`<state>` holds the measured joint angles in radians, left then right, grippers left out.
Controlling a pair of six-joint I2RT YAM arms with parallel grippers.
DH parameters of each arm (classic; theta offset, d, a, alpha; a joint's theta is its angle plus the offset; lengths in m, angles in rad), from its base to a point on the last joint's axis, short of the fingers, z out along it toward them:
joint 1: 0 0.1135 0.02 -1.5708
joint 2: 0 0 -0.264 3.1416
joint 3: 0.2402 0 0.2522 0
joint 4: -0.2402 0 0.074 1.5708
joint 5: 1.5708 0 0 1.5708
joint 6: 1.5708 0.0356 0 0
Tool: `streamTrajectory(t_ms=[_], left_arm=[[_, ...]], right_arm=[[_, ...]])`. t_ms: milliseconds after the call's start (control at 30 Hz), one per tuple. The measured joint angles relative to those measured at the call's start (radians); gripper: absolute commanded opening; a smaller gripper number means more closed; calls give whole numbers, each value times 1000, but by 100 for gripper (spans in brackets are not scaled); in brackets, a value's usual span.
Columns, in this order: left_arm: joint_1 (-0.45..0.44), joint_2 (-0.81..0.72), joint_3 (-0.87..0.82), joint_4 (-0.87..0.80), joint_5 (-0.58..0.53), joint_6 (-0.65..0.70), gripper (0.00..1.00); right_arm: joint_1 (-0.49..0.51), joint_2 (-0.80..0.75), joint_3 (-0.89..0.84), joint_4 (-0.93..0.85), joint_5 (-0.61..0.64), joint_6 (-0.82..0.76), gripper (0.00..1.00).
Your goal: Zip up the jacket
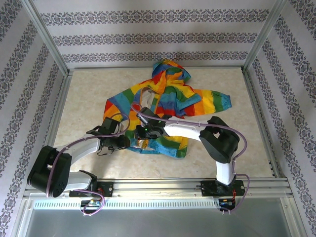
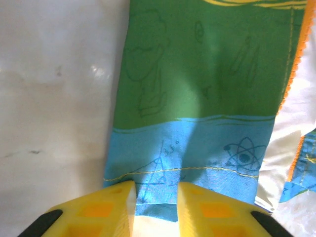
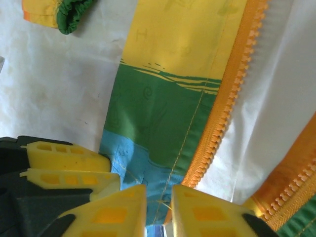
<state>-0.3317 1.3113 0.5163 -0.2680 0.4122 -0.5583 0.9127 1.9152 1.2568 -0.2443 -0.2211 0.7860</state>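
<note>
The rainbow-striped jacket (image 1: 170, 98) lies spread on the table, hood toward the back wall, front open. Its orange zipper (image 3: 232, 94) runs down one front edge, and the other zipper half (image 3: 291, 182) lies apart at the lower right, with white lining between them. My left gripper (image 2: 155, 190) stands at the blue hem (image 2: 197, 158), its jaws narrowly open, with flat fabric in the gap. My right gripper (image 3: 158, 195) is over the hem corner where the zipper ends, its jaws slightly open. In the top view the left gripper (image 1: 120, 143) and right gripper (image 1: 143, 139) sit side by side at the jacket's near edge.
The left gripper's yellow fingers (image 3: 69, 168) sit close beside the right gripper. A green elastic sleeve cuff (image 3: 74, 15) lies on the pale table (image 1: 84, 98). Metal frame posts (image 1: 47, 37) and patterned walls enclose the table, and a rail (image 1: 158, 185) runs along the near edge.
</note>
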Motion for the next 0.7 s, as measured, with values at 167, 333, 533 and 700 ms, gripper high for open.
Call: streamTrajectory(t_ms=[167,333,533,700], left_arm=[[0,4,-14,34,21,-9,19],[0,-3,-23,39,32,-18,19],[0,-84,-27,-11,24,-17,28],[0,-193,-26,-71,16,-21,36]], right_arm=[[0,48,18,5,6,12,43],[0,57,18,3,11,20,44],[0,57,18,8,14,19,44],[-1,32,10,10,32,11,44]])
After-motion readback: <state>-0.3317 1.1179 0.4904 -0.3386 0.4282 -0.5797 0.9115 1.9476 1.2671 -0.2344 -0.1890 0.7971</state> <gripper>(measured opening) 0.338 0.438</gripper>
